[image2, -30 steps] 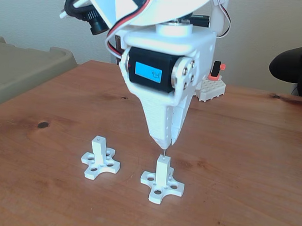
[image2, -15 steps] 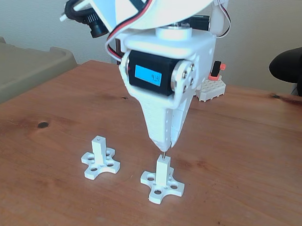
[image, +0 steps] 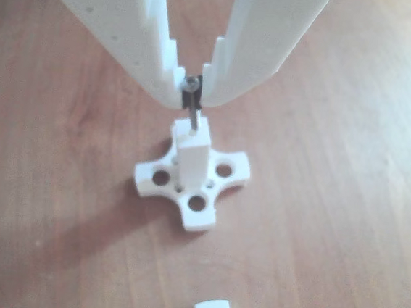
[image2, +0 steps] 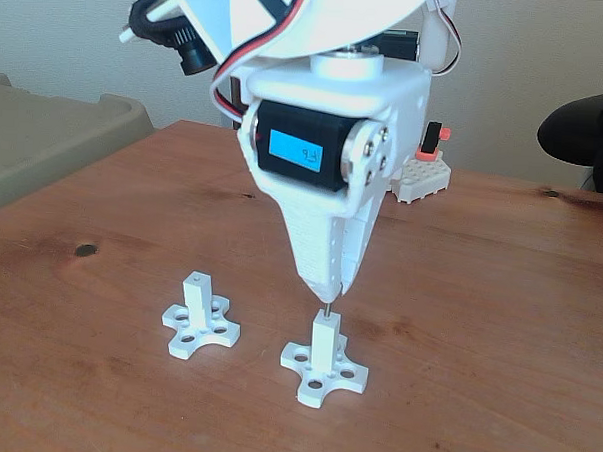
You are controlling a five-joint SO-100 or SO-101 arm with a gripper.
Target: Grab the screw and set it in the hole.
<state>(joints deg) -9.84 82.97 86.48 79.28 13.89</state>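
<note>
The white arm hangs nearly vertical, its wrist servo facing the fixed camera with a blue label. The gripper points straight down, fingertips pinched together at the tip.

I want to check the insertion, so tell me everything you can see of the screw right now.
The screw is a thin silver metal pin with a small round head. It stands upright, its head pinched between the white fingertips of the hand. Its lower end meets the tip of the white square post, at the hole; how deep it sits cannot be told. In the fixed view a short stretch of shaft shows between hand and post.
</note>
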